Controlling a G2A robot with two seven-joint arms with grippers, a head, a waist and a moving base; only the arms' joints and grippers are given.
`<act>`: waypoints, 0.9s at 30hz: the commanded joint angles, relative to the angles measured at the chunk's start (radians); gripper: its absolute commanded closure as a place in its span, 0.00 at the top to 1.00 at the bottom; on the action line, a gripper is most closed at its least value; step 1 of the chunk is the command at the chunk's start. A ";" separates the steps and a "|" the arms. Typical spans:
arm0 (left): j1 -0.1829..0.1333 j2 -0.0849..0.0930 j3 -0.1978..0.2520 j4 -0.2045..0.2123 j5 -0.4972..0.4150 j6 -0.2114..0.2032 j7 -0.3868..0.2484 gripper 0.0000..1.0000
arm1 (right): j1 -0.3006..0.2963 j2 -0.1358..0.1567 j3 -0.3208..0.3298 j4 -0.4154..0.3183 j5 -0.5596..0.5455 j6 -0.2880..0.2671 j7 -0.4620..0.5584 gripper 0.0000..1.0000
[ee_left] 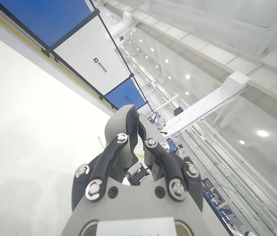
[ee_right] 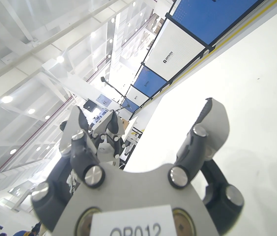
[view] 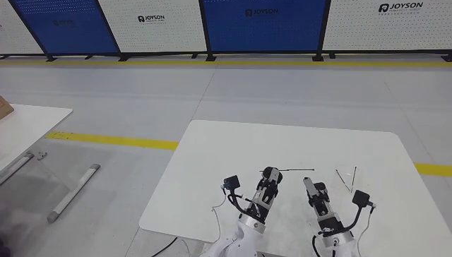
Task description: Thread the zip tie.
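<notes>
Pinching one black zip tie [view: 296, 170]: left tool [view: 272, 173]; right tool [view: 308, 181] (spread wide).

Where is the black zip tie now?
Top view: the left pincer holds the black zip tie over the table, its free end pointing sideways, ahead of the right pincer.

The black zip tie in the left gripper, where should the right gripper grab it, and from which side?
Probably its free length: the zip tie juts sideways out of the shut left gripper toward the open right gripper. Come in from that side, fingers straddling the thin strap near its tip.
</notes>
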 commanded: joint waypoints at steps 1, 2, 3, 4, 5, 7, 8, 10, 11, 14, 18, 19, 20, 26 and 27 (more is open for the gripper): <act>0.000 0.000 0.000 0.000 0.000 0.000 0.000 0.00 | 0.005 0.001 0.003 0.001 -0.018 0.014 0.022 1.00; 0.003 -0.001 -0.001 -0.005 -0.015 0.006 -0.001 0.00 | 0.008 0.002 0.008 0.000 -0.034 0.018 0.029 1.00; 0.008 -0.002 -0.002 -0.016 -0.041 0.012 -0.004 0.00 | 0.009 0.003 0.013 -0.002 -0.060 0.022 0.027 1.00; 0.016 -0.004 -0.003 -0.035 -0.086 0.021 -0.013 0.00 | 0.008 0.005 0.017 -0.005 -0.094 0.028 0.034 1.00; 0.020 -0.005 -0.007 -0.050 -0.112 0.028 -0.017 0.00 | 0.006 0.006 0.020 -0.007 -0.110 0.037 0.037 1.00; 0.031 -0.006 -0.013 -0.081 -0.163 0.044 -0.028 0.00 | 0.008 0.009 0.026 -0.015 -0.175 0.058 0.059 1.00; 0.035 -0.007 -0.015 -0.093 -0.183 0.049 -0.033 0.00 | 0.008 0.010 0.028 -0.020 -0.192 0.067 0.064 1.00; 0.044 -0.008 -0.020 -0.122 -0.225 0.062 -0.036 0.00 | 0.009 0.013 0.027 -0.024 -0.255 0.115 0.104 1.00; 0.046 -0.009 -0.020 -0.131 -0.242 0.068 -0.039 0.00 | 0.012 0.012 0.027 -0.031 -0.270 0.154 0.115 1.00; 0.048 -0.011 -0.020 -0.148 -0.277 0.077 -0.060 0.00 | 0.014 0.012 0.023 -0.039 -0.295 0.184 0.121 1.00; 0.048 -0.011 -0.020 -0.148 -0.277 0.077 -0.060 0.00 | 0.014 0.012 0.023 -0.039 -0.295 0.184 0.121 1.00; 0.048 -0.011 -0.020 -0.148 -0.277 0.077 -0.060 0.00 | 0.014 0.012 0.023 -0.039 -0.295 0.184 0.121 1.00; 0.048 -0.011 -0.020 -0.148 -0.277 0.077 -0.060 0.00 | 0.014 0.012 0.022 -0.039 -0.295 0.183 0.122 1.00; 0.046 -0.014 -0.023 -0.149 -0.303 0.090 -0.058 0.00 | 0.061 0.009 -0.009 0.022 -0.341 0.131 0.168 1.00; 0.046 -0.014 -0.022 -0.149 -0.305 0.090 -0.057 0.00 | 0.075 0.008 -0.014 0.040 -0.326 0.125 0.186 1.00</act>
